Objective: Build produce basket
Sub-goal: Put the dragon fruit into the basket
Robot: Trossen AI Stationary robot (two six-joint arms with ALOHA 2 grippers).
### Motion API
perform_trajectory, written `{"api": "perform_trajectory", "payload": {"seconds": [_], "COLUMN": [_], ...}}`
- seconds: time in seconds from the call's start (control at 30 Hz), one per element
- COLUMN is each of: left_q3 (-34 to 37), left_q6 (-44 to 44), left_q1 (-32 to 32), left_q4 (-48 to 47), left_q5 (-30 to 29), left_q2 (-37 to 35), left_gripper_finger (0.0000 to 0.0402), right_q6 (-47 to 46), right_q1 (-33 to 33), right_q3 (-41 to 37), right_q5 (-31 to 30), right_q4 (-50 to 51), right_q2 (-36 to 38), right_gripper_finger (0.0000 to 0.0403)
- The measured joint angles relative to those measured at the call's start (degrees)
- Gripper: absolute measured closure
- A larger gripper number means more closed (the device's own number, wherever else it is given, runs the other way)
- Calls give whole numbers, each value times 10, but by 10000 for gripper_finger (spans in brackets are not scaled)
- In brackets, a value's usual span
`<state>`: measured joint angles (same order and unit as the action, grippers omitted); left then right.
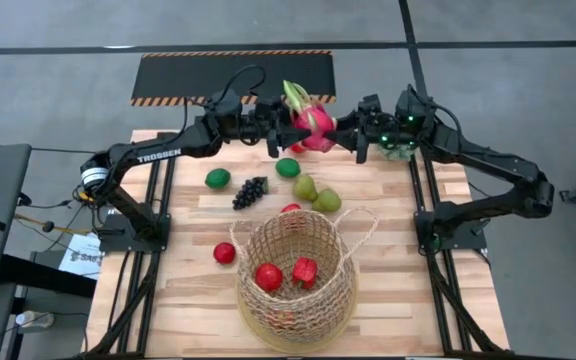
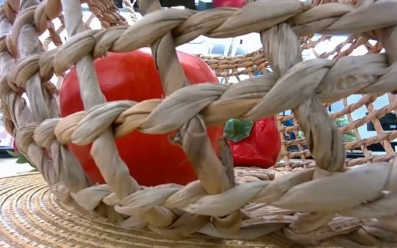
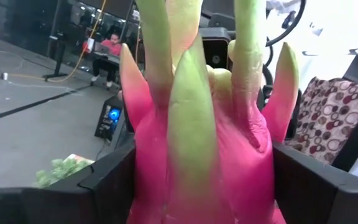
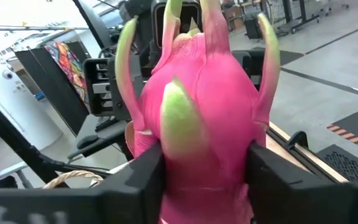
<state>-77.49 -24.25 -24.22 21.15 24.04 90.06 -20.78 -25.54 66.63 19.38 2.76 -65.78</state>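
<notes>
**Both grippers hold the dragon fruit above the table's far edge**

The left gripper (image 1: 290,133) and the right gripper (image 1: 346,137) meet from opposite sides at the dragon fruit (image 1: 313,125), which hangs between them off the table (image 1: 398,300). In the left wrist view the fruit (image 3: 204,149) fills the gap between that arm's dark fingers (image 3: 114,180), both pressed against its pink skin. The right wrist view shows the same: the fruit (image 4: 197,99) is wedged between that arm's fingers (image 4: 145,180), so each gripper is clamped on it.

Nearer the viewer than the grippers, on the table, lie a lime (image 1: 218,178), the grapes (image 1: 249,191), a second lime (image 1: 287,167) and two pears (image 1: 315,194). Farther still toward the near edge stands the basket (image 1: 343,285), holding a red apple (image 1: 268,276) and a second red fruit (image 1: 305,270). Another red fruit (image 1: 225,253) lies just beside the basket, on the left arm's side. The low view looks through the weave (image 2: 205,103) at the apple (image 2: 136,117).
</notes>
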Motion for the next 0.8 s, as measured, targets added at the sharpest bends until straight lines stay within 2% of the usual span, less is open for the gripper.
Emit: {"api": "perform_trajectory", "payload": {"seconds": [0.2, 0.3, 0.43, 0.57, 0.8], "left_q3": [0, 0, 0, 0, 0], "left_q6": [-19, -40, -68, -42, 8], "left_q1": [9, 12, 30, 74, 168], "left_q4": [13, 12, -13, -136, -370], "left_q5": [3, 25, 77, 84, -6], "left_q2": [-6, -14, -40, -67, -67], "left_gripper_finger": [116, 116, 116, 117, 117], "right_q6": [-15, -17, -13, -12, -11], "right_q1": [-10, -13, -9, 1, 1], "right_q3": [-2, 0, -1, -1, -1], "right_q5": [19, 22, 22, 21, 17], "right_q4": [4, -1, 1, 18, 93], "right_q2": [48, 90, 138, 181, 225], "right_gripper_finger": [111, 92, 87, 89, 92]}}
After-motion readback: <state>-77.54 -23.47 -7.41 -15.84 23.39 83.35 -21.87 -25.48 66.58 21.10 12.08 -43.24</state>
